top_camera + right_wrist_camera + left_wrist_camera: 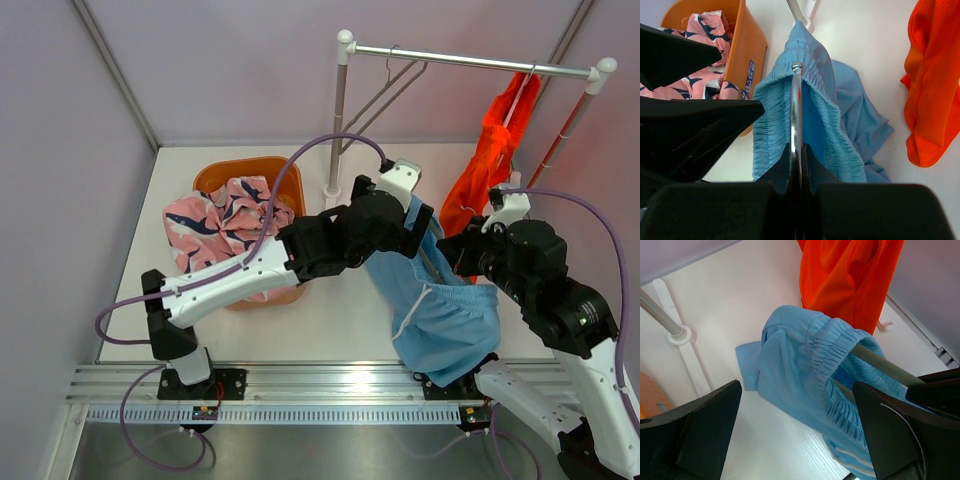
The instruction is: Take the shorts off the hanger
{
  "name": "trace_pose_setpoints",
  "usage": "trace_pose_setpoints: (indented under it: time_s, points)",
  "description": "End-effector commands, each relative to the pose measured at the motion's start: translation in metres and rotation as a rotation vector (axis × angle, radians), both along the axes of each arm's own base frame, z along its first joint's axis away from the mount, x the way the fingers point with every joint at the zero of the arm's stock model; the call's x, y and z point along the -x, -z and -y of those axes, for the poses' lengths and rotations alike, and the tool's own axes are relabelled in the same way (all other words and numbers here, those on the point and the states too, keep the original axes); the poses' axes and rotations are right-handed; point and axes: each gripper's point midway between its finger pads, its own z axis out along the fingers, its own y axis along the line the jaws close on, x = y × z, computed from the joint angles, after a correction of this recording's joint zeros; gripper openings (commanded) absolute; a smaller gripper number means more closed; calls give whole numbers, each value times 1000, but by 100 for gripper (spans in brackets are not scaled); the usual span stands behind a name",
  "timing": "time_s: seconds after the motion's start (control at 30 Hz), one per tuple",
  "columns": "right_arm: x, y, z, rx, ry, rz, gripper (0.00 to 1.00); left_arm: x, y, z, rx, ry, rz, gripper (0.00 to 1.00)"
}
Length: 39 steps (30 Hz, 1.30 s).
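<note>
The light blue shorts [440, 310] hang by their elastic waistband over a metal hanger rod [796, 100], above the table. My right gripper [797, 150] is shut on that rod from below the waistband [775, 115]; it also shows in the top view [455, 250]. My left gripper [800, 440] is open, its jaws on either side of the blue waistband [835, 355] without closing on it; the top view shows it at the shorts' upper edge [415, 225]. The orange shorts [490, 160] hang on the rack at the right. The pink patterned shorts [215, 225] lie in the basket.
An orange basket [250, 170] stands at the left, behind my left arm. A clothes rack [470, 62] spans the back, with an empty grey hanger [390, 90] on it. Its post base [677, 332] is left of the blue shorts. Walls close in at the back and sides.
</note>
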Motion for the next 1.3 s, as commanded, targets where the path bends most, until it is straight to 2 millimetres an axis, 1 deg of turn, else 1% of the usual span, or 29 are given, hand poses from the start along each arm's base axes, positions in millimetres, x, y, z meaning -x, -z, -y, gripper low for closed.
trace_pose_setpoints:
  time_s: [0.0,0.13,0.17,0.2,0.3,0.33,0.43,0.47,0.57,0.67,0.73,0.77,0.8,0.83,0.87,0.9,0.97,1.0,1.03,1.07,1.1,1.13,1.2,1.27]
  points:
    - [-6,-18,-4,-44,8,61,0,-8,-28,4,76,-32,38,99]
    - [-6,-16,-7,-43,-7,54,0,-9,-22,8,66,-26,37,98]
    - [-6,-16,-7,-45,-10,54,0,-10,-21,9,64,-25,37,97]
    - [-6,-16,-8,-45,-14,52,0,-12,-15,13,48,-22,31,96]
    - [-6,-15,-8,-42,-15,51,0,-17,-14,17,53,-11,22,91]
    - [-7,-16,-9,-42,-17,52,0,-19,-11,19,51,-4,15,86]
    - [-7,-17,-7,-33,-14,56,0,-23,-7,23,55,10,-6,78]
    - [-7,-18,-7,-30,-13,59,0,-25,-5,23,50,10,-10,72]
    - [-8,-20,-6,-22,-13,61,0,-26,2,24,37,13,-21,62]
    - [-7,-22,-7,-24,-24,66,0,-28,1,26,52,22,-15,54]
    - [-6,-22,-9,-30,-32,67,0,-35,1,27,54,22,-21,35]
    - [-5,-22,-9,-32,-35,69,0,-40,10,30,38,16,-31,25]
    - [-4,-22,-9,-31,-37,68,0,-47,5,28,37,8,-31,8]
    - [-3,-23,-8,-33,-37,72,0,-53,6,27,34,-3,-33,0]
    - [-2,-24,-7,-33,-39,74,0,-60,12,29,20,-14,-36,0]
    - [0,-25,-6,-32,-41,81,0,-67,6,27,31,-25,-28,0]
    - [2,-25,-5,-26,-42,79,0,-76,4,27,42,-29,-29,0]
    - [3,-25,-4,-22,-45,80,0,-84,10,27,31,-42,-31,0]
    - [5,-26,-5,-24,-50,84,0,-88,3,28,44,-47,-22,0]
    - [6,-26,-5,-23,-54,85,0,-92,5,27,39,-53,-28,0]
    - [8,-28,-4,-26,-59,93,0,-99,12,28,28,-60,-36,0]
    - [9,-29,-4,-27,-62,94,0,-102,9,28,36,-66,-31,0]
    - [11,-35,0,-34,-49,117,0,-109,18,28,30,-66,-48,0]
    - [10,-38,7,-25,-13,131,0,-109,25,27,18,-72,-56,0]
